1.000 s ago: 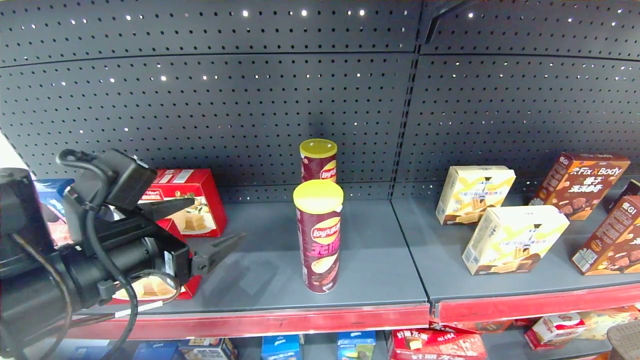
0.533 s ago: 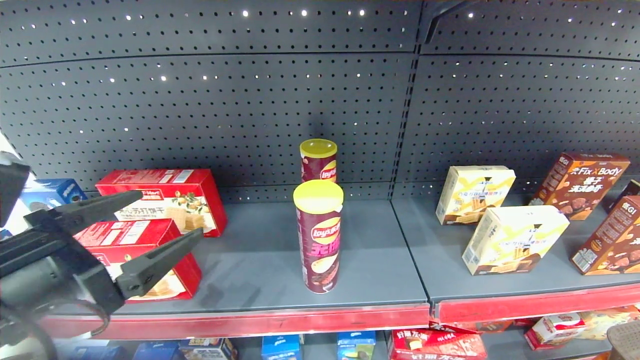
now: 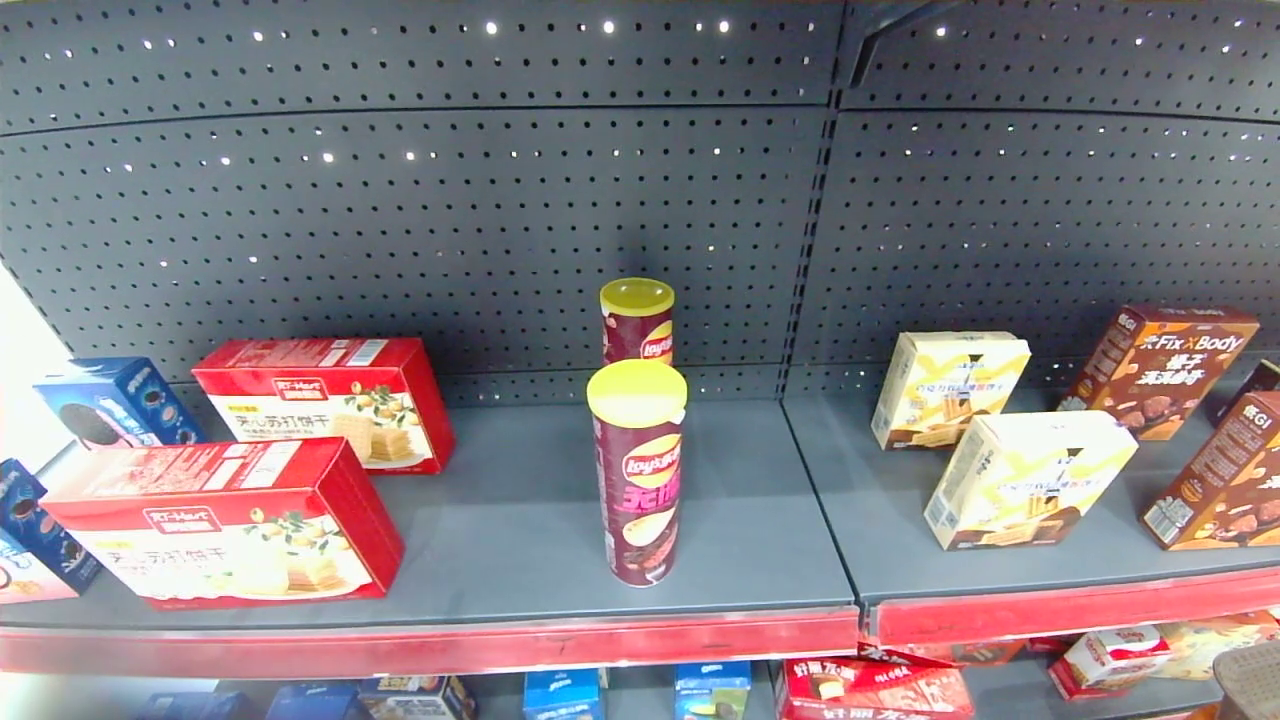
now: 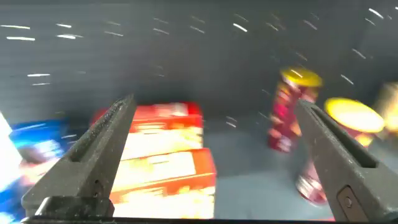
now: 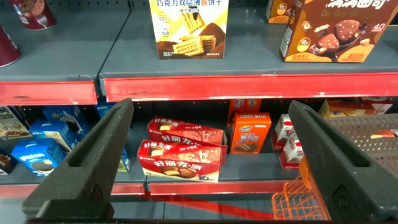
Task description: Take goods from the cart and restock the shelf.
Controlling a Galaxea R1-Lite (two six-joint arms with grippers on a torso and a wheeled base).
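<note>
My left fingers gape wide, empty, chip cans and red boxes ahead; my right fingers, equally spread, empty, face the shelf.

Head cam: faces the shelf head-on from mid range, tilted slightly down, chip cans centred. Left wrist cam: closer in, sights between the spread fingers of the left tool at the same board, sharing the cans and red boxes with the head view. Right wrist cam: set lower, sights between the spread right tool at the shelf's red edge and the tier below, sharing the cream box with the head view.
</note>
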